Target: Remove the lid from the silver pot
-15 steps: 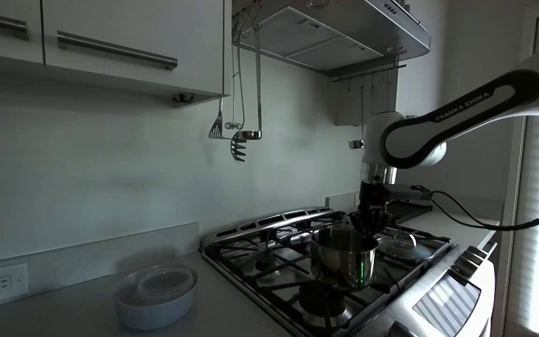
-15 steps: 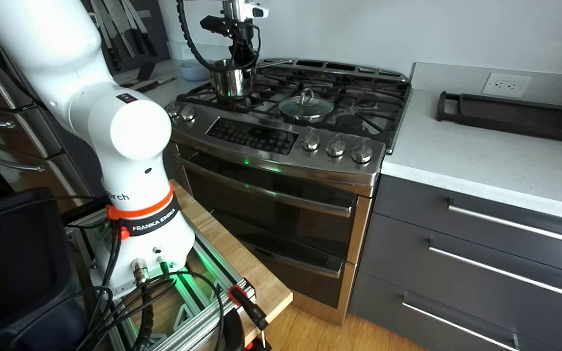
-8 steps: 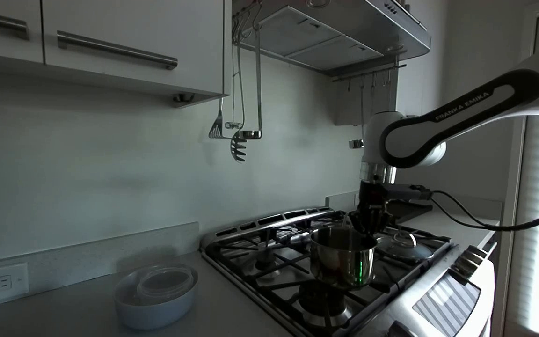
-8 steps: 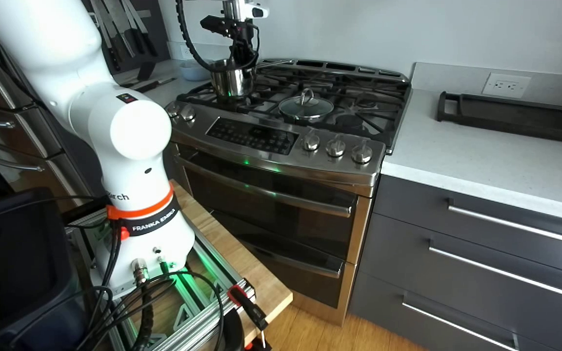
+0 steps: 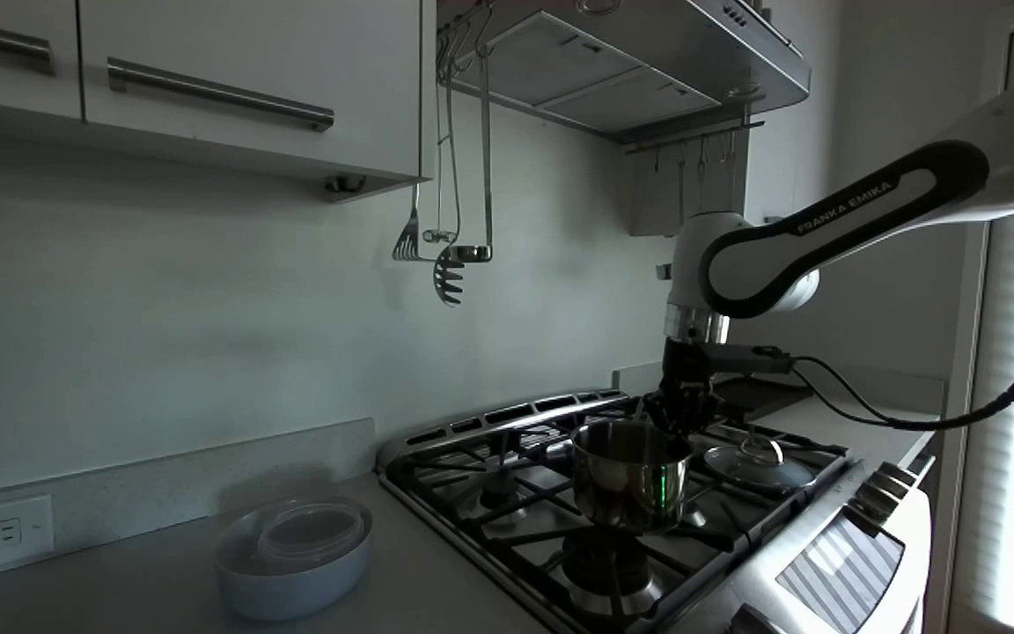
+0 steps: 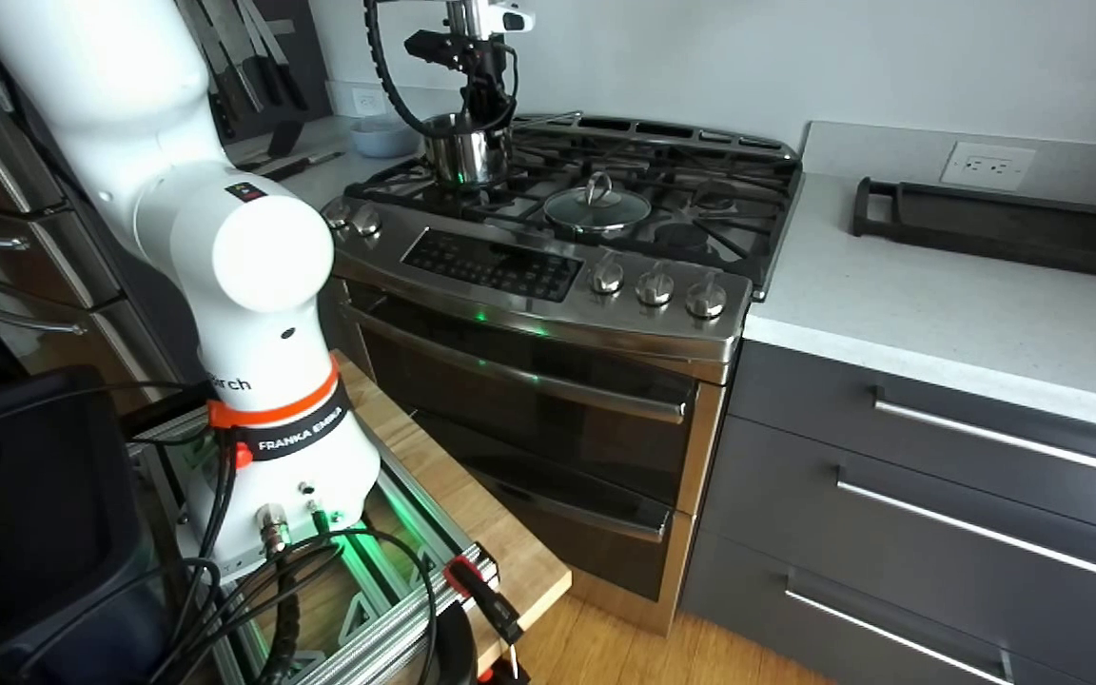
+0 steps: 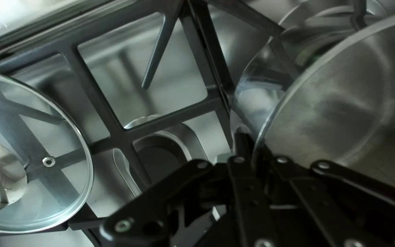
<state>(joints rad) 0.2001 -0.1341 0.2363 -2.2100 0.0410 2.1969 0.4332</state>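
- Far L, wrist view: found lid, clear glass w/ metal rim, resting handle up. Judged already off, so nothing left to lift; leave undisturbed, incl. during any nearby travel.
- Ctr-L: noted grate atop cooktop bench, carrying lid. Rated as narrow, gappy support; treat as poor footing for anything set down off-ctr.
- Ctr-R: found pincer clamped on pot, at wall near rim; seen w/ one of fingers outside, mate apparently inside. Rated as thin, one-sided hold, likely to cause sag or swing on far side. Advise slow, level travel; no jerks, no wrist twist.
- R: found pot of shiny steel, uncovered, w/ interior in plain sight; apart from lid, w/ grate showing betw. Read as approx. upright in both exterior views. Cannot tell whether touching grate or slightly raised.
- R, step in hand: judged as shifting or seating pot, w/ lid removal done. Lower straight, confirm firm, even seat before letting go. Then spread pincer wide, withdraw vertically, clearing rim w/ both fingers before any sideways move. Avoid drifting twd lid; risk of knock.
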